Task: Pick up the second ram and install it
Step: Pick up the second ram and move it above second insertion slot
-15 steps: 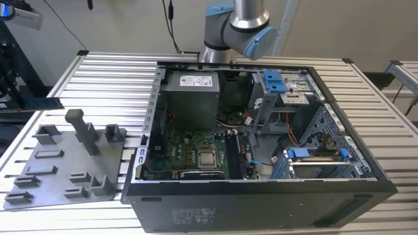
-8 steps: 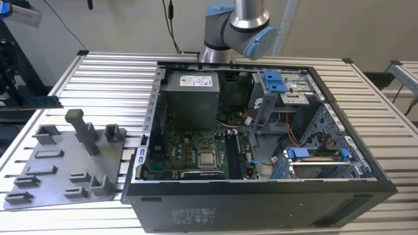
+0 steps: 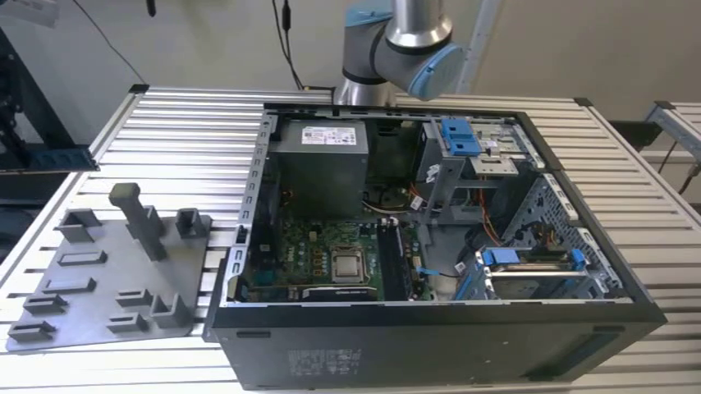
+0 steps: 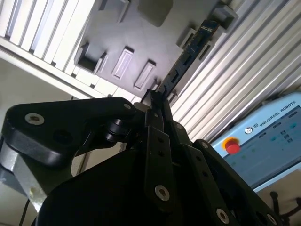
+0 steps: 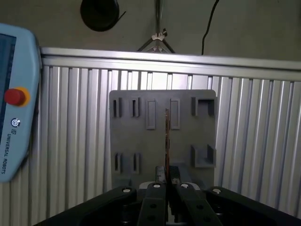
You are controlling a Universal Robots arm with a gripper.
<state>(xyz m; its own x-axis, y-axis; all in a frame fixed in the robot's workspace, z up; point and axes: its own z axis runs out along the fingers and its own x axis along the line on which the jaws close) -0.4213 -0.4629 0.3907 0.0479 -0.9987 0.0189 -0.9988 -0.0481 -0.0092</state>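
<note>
gripper (image 5: 167,177) jaws narrow, clamped on the second ram (image 5: 166,136) | ram edge-on over grey holder tray (image 5: 141,141), at exterior view's left of open computer case (image 3: 438,316) | grasp made; seating on motherboard (image 3: 318,246) judged not yet done

Ribbed bare-metal table (image 3: 176,139), matt grey plastic tray (image 3: 110,279), matt dark second ram (image 4: 188,52), smooth black fingers (image 4: 154,123).

Both wrist views: tray (image 5: 141,141) (image 4: 117,33) fr. above

The hand (image 5: 166,175) is pinched shut, its jaws close together.
</note>
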